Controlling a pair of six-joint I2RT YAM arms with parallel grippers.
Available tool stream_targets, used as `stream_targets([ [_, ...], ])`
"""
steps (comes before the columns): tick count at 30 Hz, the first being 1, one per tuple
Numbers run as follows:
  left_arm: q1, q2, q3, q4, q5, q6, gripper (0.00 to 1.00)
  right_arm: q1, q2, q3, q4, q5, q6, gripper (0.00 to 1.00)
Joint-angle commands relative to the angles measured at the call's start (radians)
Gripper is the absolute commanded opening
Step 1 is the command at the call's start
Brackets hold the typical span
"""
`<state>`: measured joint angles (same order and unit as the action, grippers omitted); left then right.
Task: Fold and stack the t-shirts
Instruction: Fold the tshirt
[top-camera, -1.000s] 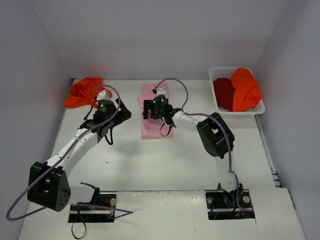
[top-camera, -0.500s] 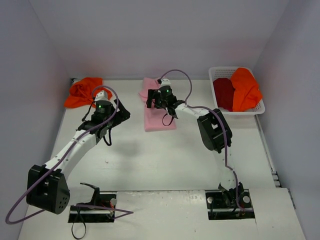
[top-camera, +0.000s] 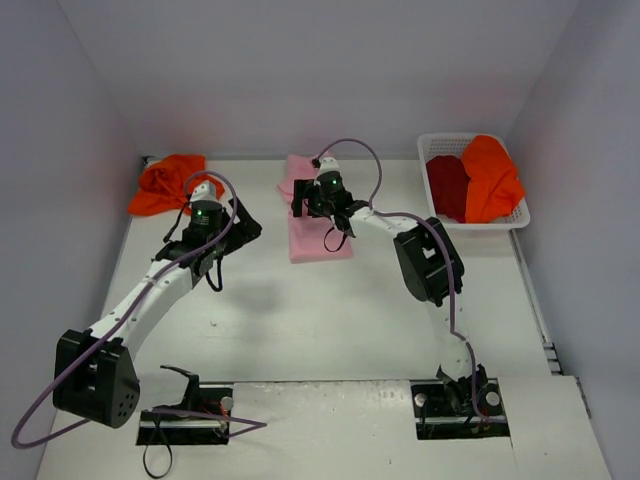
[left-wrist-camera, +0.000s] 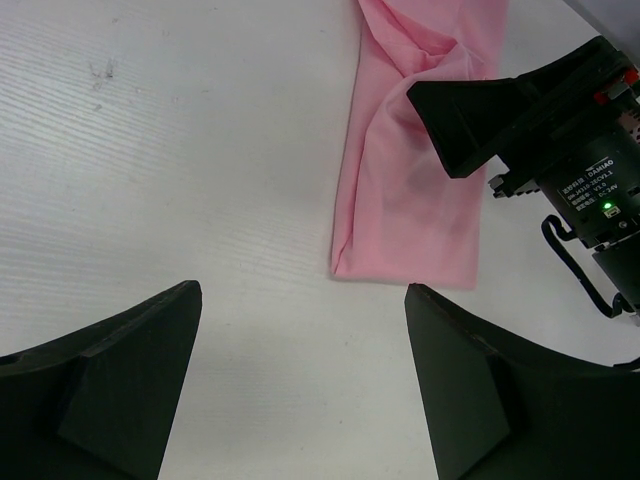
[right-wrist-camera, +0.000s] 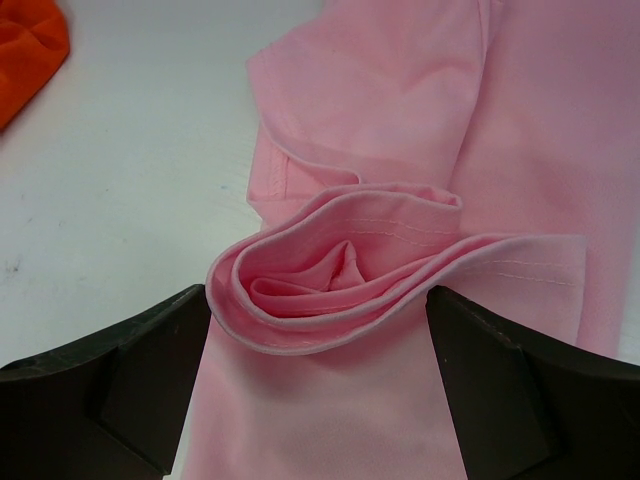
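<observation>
The light pink t-shirt (top-camera: 318, 232) lies on the table's far middle, folded into a narrow strip, with its far end bunched in a rolled fold (right-wrist-camera: 340, 280). It also shows in the left wrist view (left-wrist-camera: 415, 190). My right gripper (top-camera: 303, 196) is open just above that bunched end, one finger (right-wrist-camera: 110, 390) on each side, gripping nothing. My left gripper (top-camera: 243, 222) is open and empty over bare table left of the pink shirt. One orange t-shirt (top-camera: 166, 184) lies crumpled at the far left. Another orange t-shirt (top-camera: 490, 178) and the dark red t-shirt (top-camera: 447, 187) are in the basket.
The white latticed basket (top-camera: 522, 216) stands at the far right by the wall. Grey walls close in the table on the left, back and right. The right arm's cable loops above the pink shirt.
The right gripper moved from the pink shirt's middle to its far end, and the shirt shifted slightly away from the arms. The left arm barely moved.
</observation>
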<state>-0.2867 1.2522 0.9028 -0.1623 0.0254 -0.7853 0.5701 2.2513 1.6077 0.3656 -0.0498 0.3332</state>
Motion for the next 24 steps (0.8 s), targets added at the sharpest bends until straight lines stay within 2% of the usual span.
stream_targets([
  [1,0.006,-0.045,0.021,0.017,-0.002,0.006,0.78,0.001,-0.104,0.046,0.091,-0.005,-0.025,0.85],
  [13,0.006,-0.043,0.012,0.021,0.004,-0.002,0.78,-0.009,-0.171,0.047,0.107,0.027,-0.086,0.86],
  [24,0.001,-0.060,-0.018,0.082,0.070,-0.055,0.78,-0.009,-0.372,-0.127,0.082,0.080,-0.120,0.86],
])
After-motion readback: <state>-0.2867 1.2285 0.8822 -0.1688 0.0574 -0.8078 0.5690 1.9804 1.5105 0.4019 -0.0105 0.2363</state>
